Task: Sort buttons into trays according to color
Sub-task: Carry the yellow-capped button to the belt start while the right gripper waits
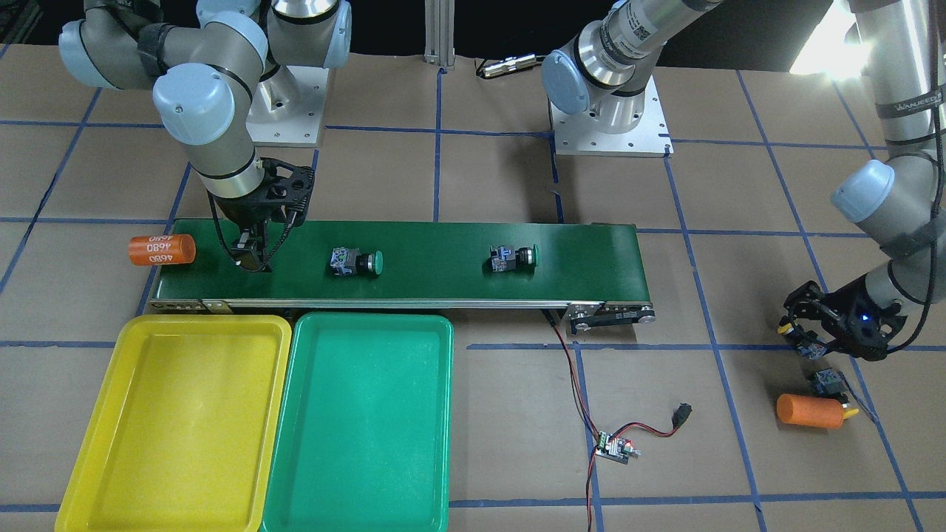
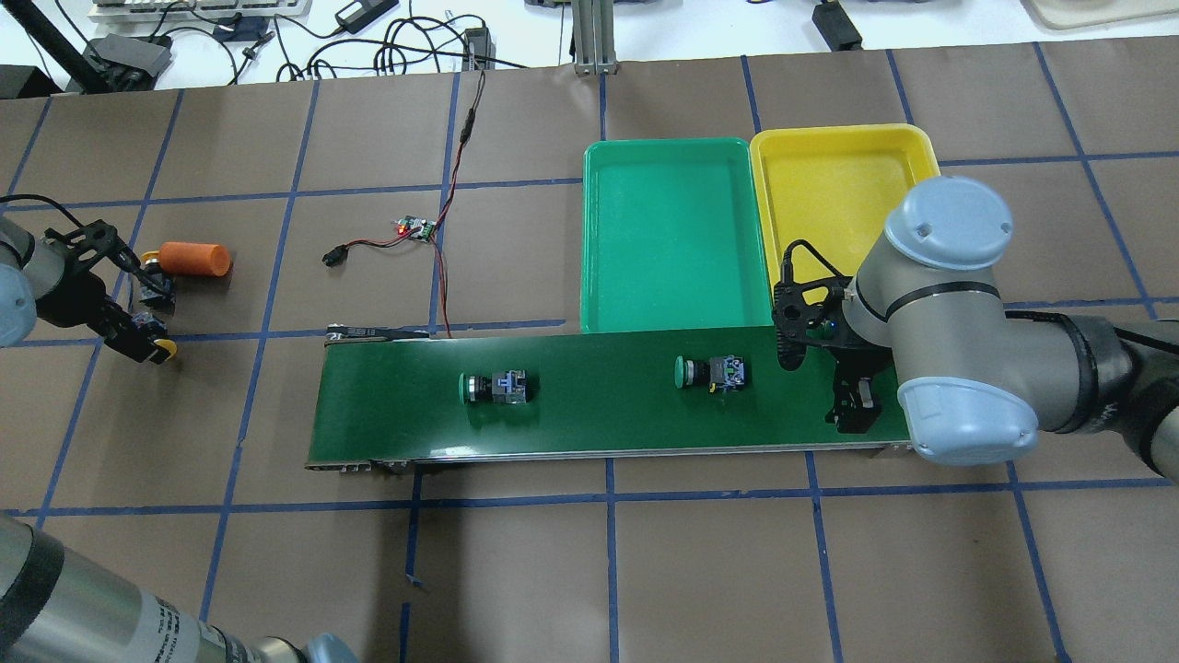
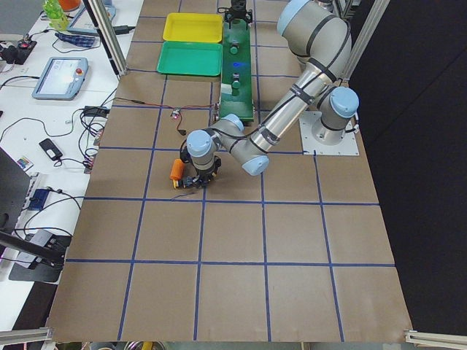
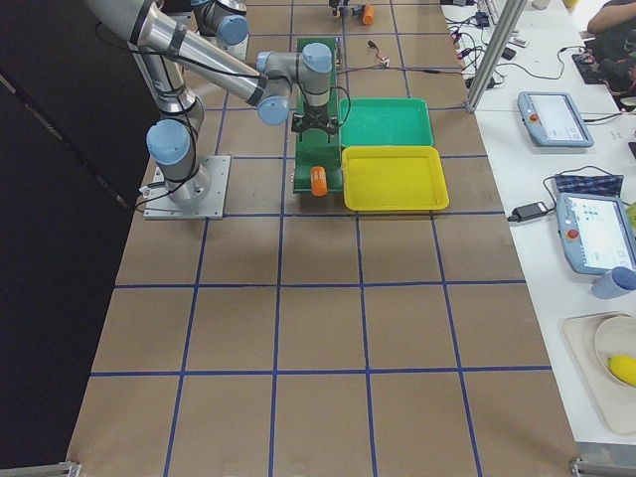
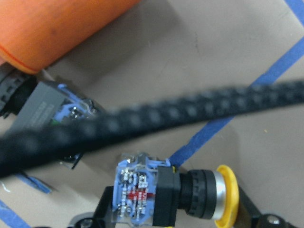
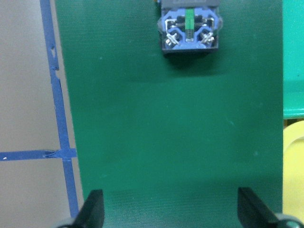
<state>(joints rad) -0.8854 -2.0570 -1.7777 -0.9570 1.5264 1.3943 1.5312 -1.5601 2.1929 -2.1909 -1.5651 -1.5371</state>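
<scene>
Two green buttons (image 1: 355,262) (image 1: 512,257) lie on their sides on the dark-green belt (image 1: 443,284). My right gripper (image 1: 251,255) hangs open over the belt's end, just short of the nearer green button (image 6: 190,28), with nothing between its fingers. Off the belt's other end, my left gripper (image 1: 813,336) is shut on a yellow button (image 5: 166,194), gripped end to end. A second yellow button (image 1: 828,384) lies on the table beside it. The yellow tray (image 1: 199,421) and the green tray (image 1: 362,421) sit side by side along the belt; both hold nothing.
An orange cylinder (image 1: 161,250) rests at the belt's end by my right gripper. Another orange cylinder (image 1: 811,411) lies against the loose yellow button. A small circuit board (image 1: 613,447) with red-black wires sits on the table near the belt's motor end.
</scene>
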